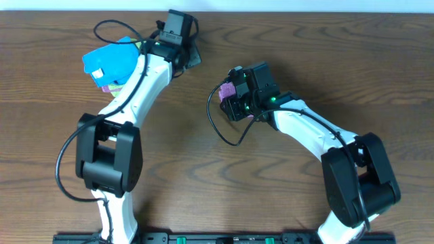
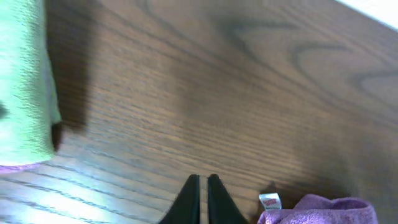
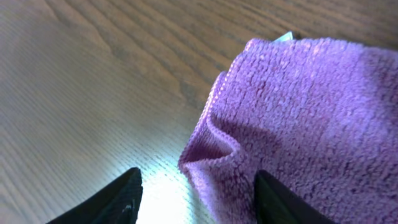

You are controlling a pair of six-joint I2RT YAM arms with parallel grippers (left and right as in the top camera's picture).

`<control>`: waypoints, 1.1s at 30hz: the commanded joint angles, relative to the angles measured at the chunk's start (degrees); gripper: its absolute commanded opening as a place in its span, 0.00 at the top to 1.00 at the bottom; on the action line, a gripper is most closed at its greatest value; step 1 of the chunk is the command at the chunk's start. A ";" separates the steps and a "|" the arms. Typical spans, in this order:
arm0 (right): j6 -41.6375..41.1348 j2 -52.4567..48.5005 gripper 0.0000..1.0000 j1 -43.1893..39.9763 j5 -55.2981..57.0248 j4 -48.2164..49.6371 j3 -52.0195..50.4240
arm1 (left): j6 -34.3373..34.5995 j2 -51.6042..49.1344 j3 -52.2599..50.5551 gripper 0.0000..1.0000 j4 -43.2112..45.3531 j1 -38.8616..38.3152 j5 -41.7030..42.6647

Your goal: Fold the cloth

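- OK, far left of the bench: blue cloth on top of a pile, with the yellow-green cloth in the same pile. Not ours, leave both alone.
- Left end effector: fingers pressed together and holding nothing. It hovers over bare wood between that pile and the cloth.
- The cloth: lilac, mid-bench, bunched small under the right arm. Its white tag pokes out on the side facing the left arm.
- Right end effector: fingers spread and straddling a rucked corner of the cloth. One finger is clear of the fabric; the other is at its edge, contact unclear. Nothing is pinched.
- Step in hand, as I read it: let go of the cloth and back away.
- To do it well:
  - Open wide enough that both fingers clear the ruck.
  - Keep the fingers off the hem, so no layers come up.
  - Lift clear of the cloth before moving across.
  - The left arm could pin the tag side to stop the cloth dragging.
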State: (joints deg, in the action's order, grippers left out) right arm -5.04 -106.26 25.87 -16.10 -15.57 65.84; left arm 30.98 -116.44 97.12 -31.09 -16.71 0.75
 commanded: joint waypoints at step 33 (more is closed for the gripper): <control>4.90 32.13 0.01 -24.81 -2.36 -25.42 -2.64 | 4.83 11.43 1.29 0.05 -12.70 1.05 5.09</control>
State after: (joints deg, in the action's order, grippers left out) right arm -3.22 -79.81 4.45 -17.65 -39.75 65.73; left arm 33.71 -106.45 97.21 -42.30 -15.94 3.27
